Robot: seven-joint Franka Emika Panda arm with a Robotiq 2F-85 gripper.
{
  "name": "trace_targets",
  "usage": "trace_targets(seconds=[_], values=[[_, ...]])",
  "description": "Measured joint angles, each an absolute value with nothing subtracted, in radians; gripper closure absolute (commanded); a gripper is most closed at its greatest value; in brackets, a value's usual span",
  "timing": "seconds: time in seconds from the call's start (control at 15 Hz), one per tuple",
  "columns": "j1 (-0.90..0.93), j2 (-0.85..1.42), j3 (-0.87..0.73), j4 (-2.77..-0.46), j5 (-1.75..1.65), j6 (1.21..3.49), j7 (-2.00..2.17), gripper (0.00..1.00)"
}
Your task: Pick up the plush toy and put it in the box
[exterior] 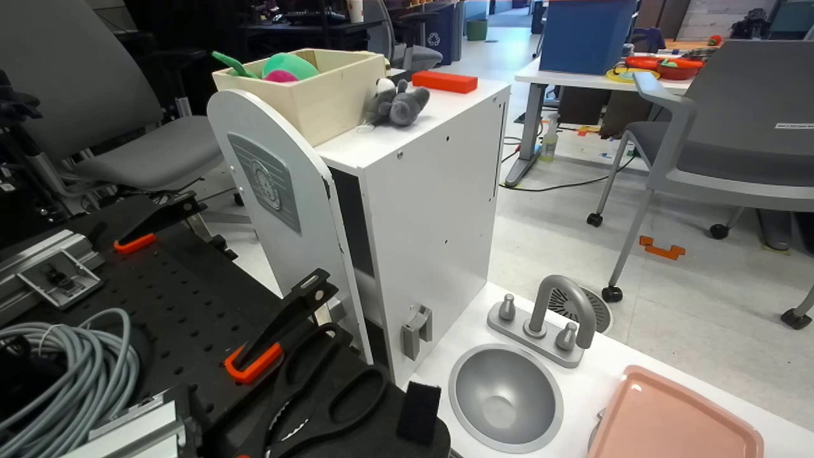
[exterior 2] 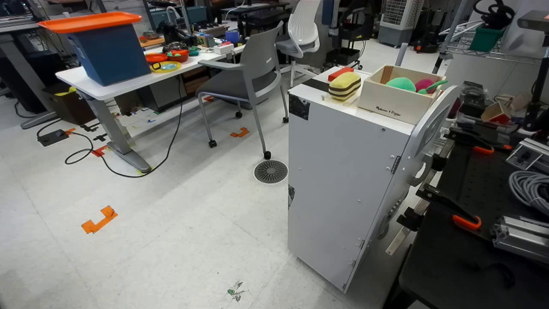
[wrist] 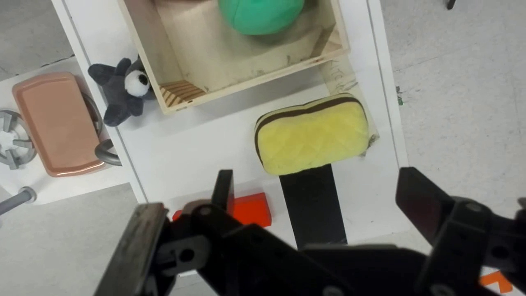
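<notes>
I see the robot's black, jointed gripper (wrist: 315,188) sticking up from the bottom of the wrist view. Its two dark, blocky fingers (wrist: 421,201) are spread far apart, one on each side, with a big gap in between, facing each other.

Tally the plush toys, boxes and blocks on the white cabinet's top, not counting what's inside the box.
Plush toys: 2, yellow plush toy and grey plush toy
Boxes: 1, open wooden box
Blocks: 1, red block
Total: 4
</notes>
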State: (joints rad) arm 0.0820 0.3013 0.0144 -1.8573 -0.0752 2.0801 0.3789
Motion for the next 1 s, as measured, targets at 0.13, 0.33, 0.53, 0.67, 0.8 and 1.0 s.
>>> trace_targets(seconds=[0.13, 0.33, 0.53, 0.67, 0.8, 1.0], values=[[0.081, 0.303, 0.009, -1.866, -0.075, 2.077, 0.372, 0.00], [0.079, 0.317, 0.001, -1.873, -0.075, 2.073, 0.363, 0.00], [0.077, 0.341, -0.008, -1.873, -0.076, 2.073, 0.362, 0.00], [0.077, 0.356, -0.010, -1.871, -0.076, 2.073, 0.362, 0.00], [0.078, 0.368, -0.010, -1.867, -0.076, 2.074, 0.362, 0.00], [0.078, 0.382, -0.010, -1.864, -0.076, 2.079, 0.362, 0.00]])
